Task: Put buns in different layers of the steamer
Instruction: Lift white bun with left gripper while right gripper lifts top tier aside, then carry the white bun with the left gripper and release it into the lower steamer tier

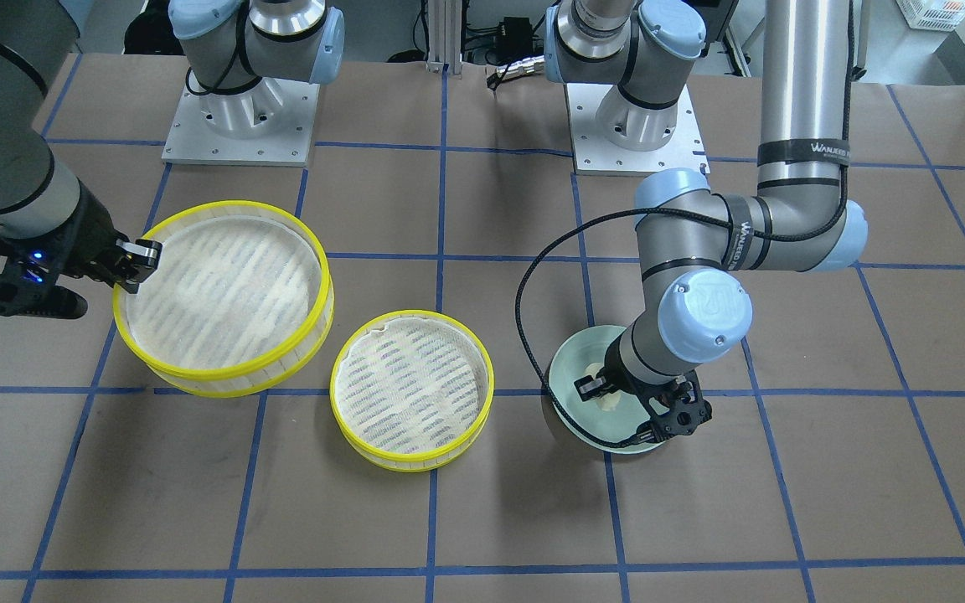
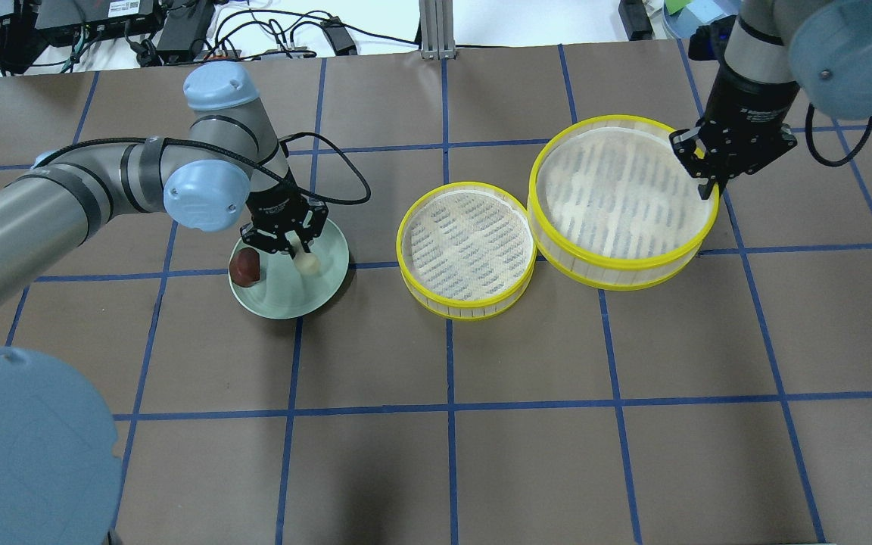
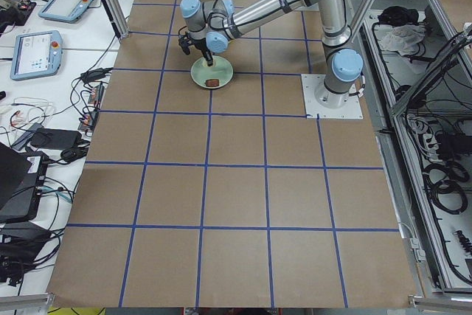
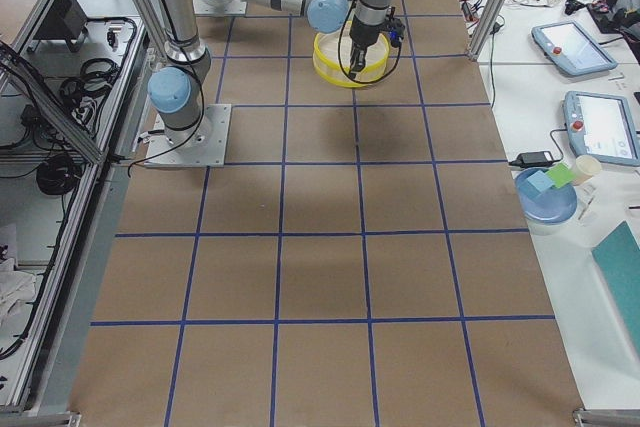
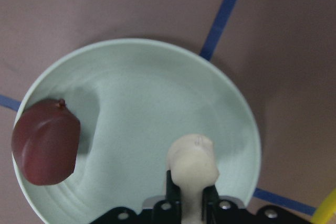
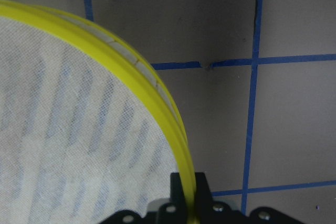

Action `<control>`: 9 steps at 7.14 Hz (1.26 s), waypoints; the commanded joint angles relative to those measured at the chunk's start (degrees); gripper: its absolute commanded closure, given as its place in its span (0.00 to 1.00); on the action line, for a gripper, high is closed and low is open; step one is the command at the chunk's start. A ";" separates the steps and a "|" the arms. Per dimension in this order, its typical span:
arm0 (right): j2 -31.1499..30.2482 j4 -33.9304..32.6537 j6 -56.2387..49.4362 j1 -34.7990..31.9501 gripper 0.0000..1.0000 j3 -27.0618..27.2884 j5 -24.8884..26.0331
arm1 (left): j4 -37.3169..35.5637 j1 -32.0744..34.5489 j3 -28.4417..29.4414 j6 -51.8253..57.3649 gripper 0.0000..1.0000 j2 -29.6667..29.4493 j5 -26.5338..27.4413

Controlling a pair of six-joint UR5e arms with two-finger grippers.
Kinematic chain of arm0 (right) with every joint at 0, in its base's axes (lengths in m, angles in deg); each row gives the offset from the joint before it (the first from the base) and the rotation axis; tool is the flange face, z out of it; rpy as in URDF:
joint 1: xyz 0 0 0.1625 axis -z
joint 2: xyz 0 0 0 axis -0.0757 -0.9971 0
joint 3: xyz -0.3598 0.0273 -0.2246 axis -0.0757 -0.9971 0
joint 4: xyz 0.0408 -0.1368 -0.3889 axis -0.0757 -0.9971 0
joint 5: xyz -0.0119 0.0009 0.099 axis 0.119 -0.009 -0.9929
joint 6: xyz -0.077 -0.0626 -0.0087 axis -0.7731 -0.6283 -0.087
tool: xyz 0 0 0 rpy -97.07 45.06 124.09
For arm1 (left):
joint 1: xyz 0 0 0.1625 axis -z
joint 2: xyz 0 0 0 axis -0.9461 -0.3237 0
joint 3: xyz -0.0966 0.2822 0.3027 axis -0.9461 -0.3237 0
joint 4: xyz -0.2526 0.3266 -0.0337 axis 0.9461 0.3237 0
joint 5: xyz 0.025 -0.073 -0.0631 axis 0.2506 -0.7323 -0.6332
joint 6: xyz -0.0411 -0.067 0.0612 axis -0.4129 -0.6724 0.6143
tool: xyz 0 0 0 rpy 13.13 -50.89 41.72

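Note:
A cream-white bun (image 5: 192, 163) sits between the fingers of my left gripper (image 5: 192, 200), over a pale green plate (image 5: 157, 87). A dark reddish-brown bun (image 5: 46, 141) lies at the plate's edge, apart from the gripper. In the overhead view the left gripper (image 2: 290, 244) is above the plate (image 2: 315, 291), with the cream bun (image 2: 306, 262) and the brown bun (image 2: 244, 267). My right gripper (image 2: 708, 180) is shut on the yellow rim of the large steamer layer (image 2: 618, 261), as the right wrist view (image 6: 157, 90) shows. The small steamer layer (image 2: 406, 265) stands beside it, with nothing in it.
The small steamer layer lies mid-table, the large one is held up in the air. The plate (image 1: 570, 360) is one grid square from the small one. Two arm bases (image 1: 239, 126) stand on the robot's side. Brown table with blue grid lines surrounds them.

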 commanded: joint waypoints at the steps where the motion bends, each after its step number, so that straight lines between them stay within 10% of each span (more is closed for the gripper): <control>1: -0.09 0.26 -0.88 0.94 1.00 -0.18 -0.01 | -0.20 3.76 4.78 3.49 1.00 1.85 -4.12; 5: -0.17 0.79 -2.19 4.18 1.00 -0.97 -0.10 | -8.99 9.66 4.09 9.65 1.00 0.02 -18.09; 8: -0.17 0.79 -2.38 4.19 1.00 -1.05 0.16 | -10.92 15.02 2.26 9.04 1.00 -2.10 -19.02; 9: -0.17 0.88 -2.38 4.19 1.00 -1.05 0.17 | -11.97 15.03 1.38 9.13 0.49 -2.01 -19.02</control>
